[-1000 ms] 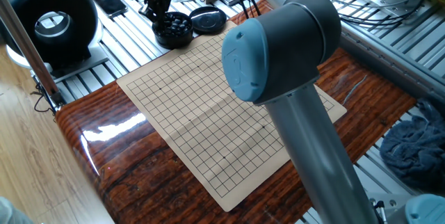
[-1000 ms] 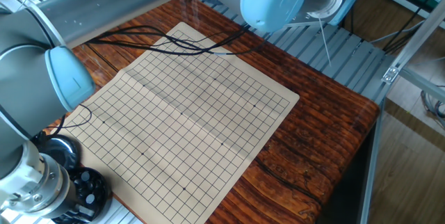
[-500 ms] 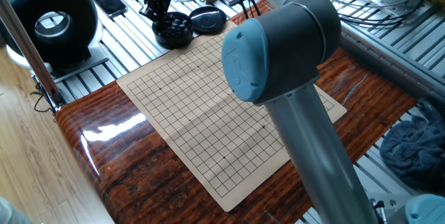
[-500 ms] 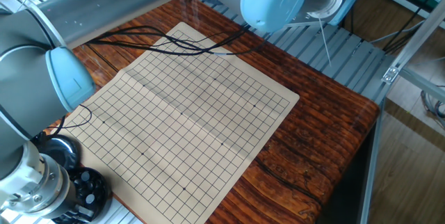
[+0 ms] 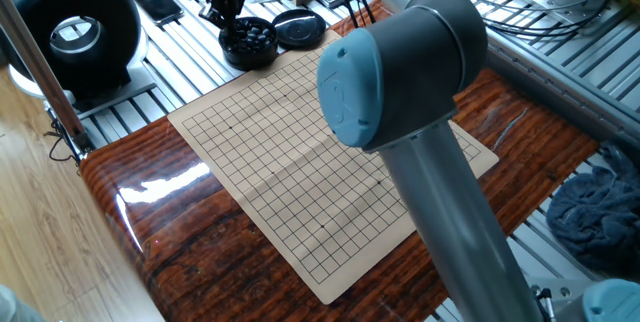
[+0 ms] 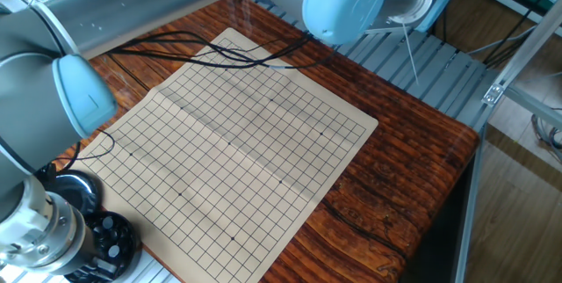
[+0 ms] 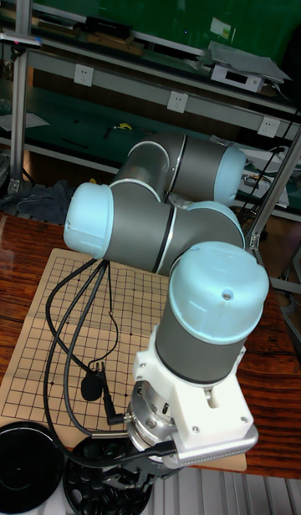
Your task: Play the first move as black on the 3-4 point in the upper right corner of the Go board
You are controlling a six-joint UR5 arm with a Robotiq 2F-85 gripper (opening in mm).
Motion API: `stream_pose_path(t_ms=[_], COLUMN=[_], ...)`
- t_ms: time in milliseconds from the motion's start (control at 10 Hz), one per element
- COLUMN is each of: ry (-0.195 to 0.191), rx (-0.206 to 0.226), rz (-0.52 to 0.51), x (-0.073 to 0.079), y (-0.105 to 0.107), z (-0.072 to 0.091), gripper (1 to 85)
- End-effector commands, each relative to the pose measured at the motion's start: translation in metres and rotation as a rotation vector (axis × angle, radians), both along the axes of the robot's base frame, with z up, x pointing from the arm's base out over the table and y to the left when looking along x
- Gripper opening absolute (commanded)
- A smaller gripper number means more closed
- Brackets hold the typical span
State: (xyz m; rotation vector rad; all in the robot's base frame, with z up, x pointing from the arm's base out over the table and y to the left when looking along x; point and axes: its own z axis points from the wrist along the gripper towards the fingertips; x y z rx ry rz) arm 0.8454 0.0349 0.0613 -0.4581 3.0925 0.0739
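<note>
The dark two-finger gripper point(image 5: 226, 12) hangs over the round black bowl point(image 5: 248, 44) of glossy black stones point(image 5: 252, 36) at the upper left of one fixed view; its fingertips sit at or just inside the bowl's rim. Cannot tell how far the fingers are parted, nor whether a stone is between them: tips are dark against dark stones. In the other fixed view the gripper's silver wrist covers the left part of the bowl at the lower left corner; only a few stones point(image 6: 112, 235) show.

The round black lid point(image 5: 299, 28) lies just beside the bowl, toward frame right, on the slatted metal surface.

The tan paper Go board with thin black grid lines point(image 5: 300, 152) lies flat on the glossy reddish-brown wooden table point(image 5: 150, 192), mid-frame. No stone on any visible crossing; the 3-4 point cannot be picked out with certainty, since the grey arm with its pale blue joint cap point(image 5: 352, 82) hides part of the grid.

Black cables point(image 6: 202, 54) trail across the board's upper edge in the other fixed view.
</note>
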Motion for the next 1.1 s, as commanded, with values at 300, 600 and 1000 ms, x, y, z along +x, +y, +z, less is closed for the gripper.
stream_pose_path(t_ms=[300,600,1000], ry=[0.033,0.035,0.047], rx=[0.007,-0.017,-0.016], rz=[-0.03,-0.053,-0.086], x=[-0.014,-0.022,-0.034], y=[0.012,0.018,0.026], z=[0.021,0.021,0.025], gripper=[9.7,8.0,7.0])
